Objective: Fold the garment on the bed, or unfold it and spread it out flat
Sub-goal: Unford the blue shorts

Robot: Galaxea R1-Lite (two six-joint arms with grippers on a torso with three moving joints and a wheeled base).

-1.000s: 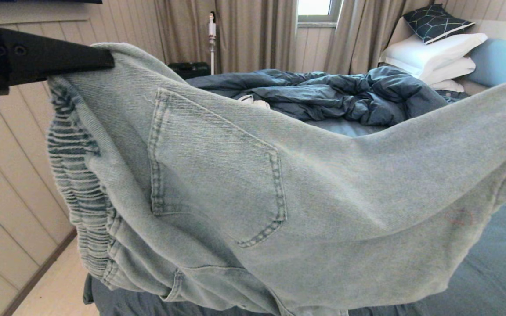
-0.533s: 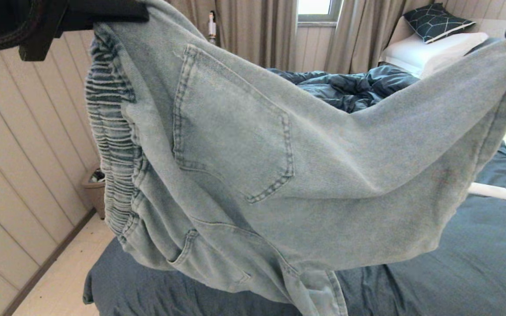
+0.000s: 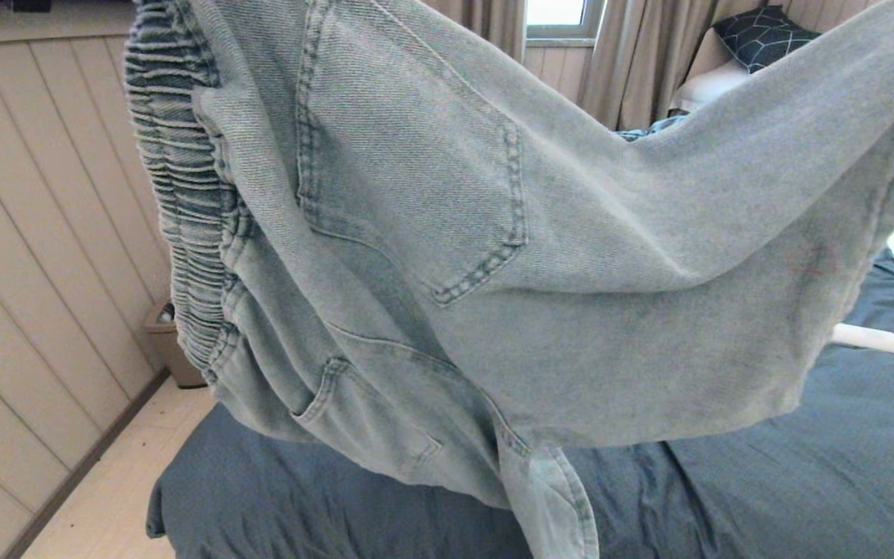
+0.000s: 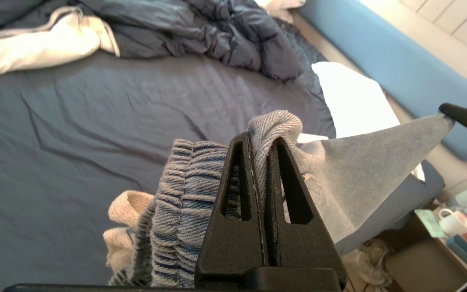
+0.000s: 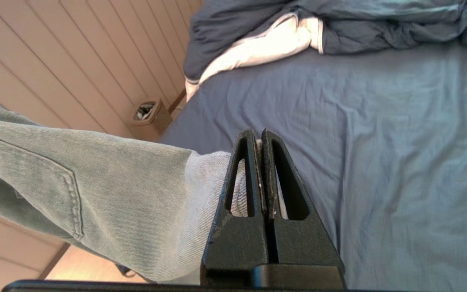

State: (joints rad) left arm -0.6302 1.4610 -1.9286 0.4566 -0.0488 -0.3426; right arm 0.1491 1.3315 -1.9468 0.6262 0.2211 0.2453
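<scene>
Slate-blue sheet covers the bed, creased and bare across the near part, with one corner hanging over the pale floor on the robot's left. Above it, clear of the mattress, hang the denim shorts, stretched between both arms and filling most of the head view; a patch pocket faces the camera and the gathered elastic waistband drops down the left edge. The left gripper is clamped on the shorts beside the waistband, its fingers pressed together over a fold of cloth. The right gripper pinches the far corner of the denim, fingers likewise together. At the far end of the bed lies a rumpled dark blue duvet with white lining, white pillows and a dark patterned cushion against the light blue headboard. Beige panelled wall runs along the left, with a small bin at its foot; curtains flank a window.
</scene>
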